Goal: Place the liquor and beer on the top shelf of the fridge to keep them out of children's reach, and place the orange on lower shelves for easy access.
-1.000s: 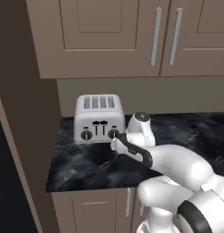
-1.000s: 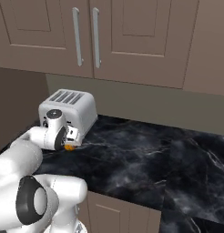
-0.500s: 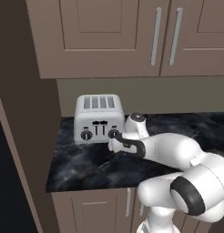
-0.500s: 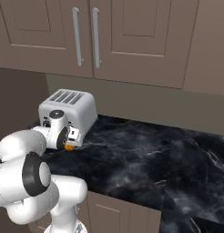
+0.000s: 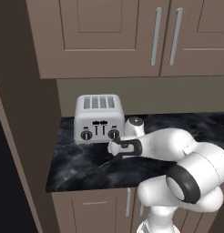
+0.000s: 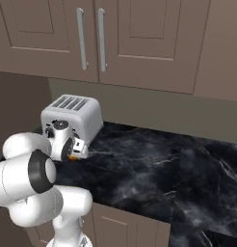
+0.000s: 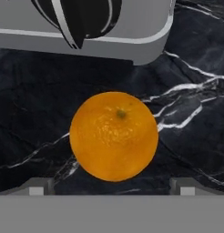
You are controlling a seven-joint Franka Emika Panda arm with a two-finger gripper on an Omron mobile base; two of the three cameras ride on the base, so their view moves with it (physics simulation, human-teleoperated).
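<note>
The orange (image 7: 114, 135) lies on the black marble counter (image 7: 36, 91) just in front of the toaster (image 7: 109, 27). In the hand view it fills the middle, directly above the gap between my fingertips. My gripper (image 7: 111, 186) is open, with one tip on each side below the fruit and nothing held. From the right base view a sliver of the orange (image 6: 72, 157) peeks out under my gripper (image 6: 74, 150). In the left base view my gripper (image 5: 114, 154) hangs low in front of the toaster's knobs and covers the fruit. The liquor, the beer and the fridge shelves are out of view.
A silver four-slot toaster (image 5: 98, 118) stands at the counter's back left, close behind my hand. Brown wall cabinets (image 5: 132, 32) hang above it. A tall brown panel (image 5: 27, 136) bounds the counter on the left. Bare counter (image 6: 178, 173) stretches to the right.
My hand has dropped a little toward the counter in front of the toaster, and the arm's elbow has swung round. The jaws have stayed open.
</note>
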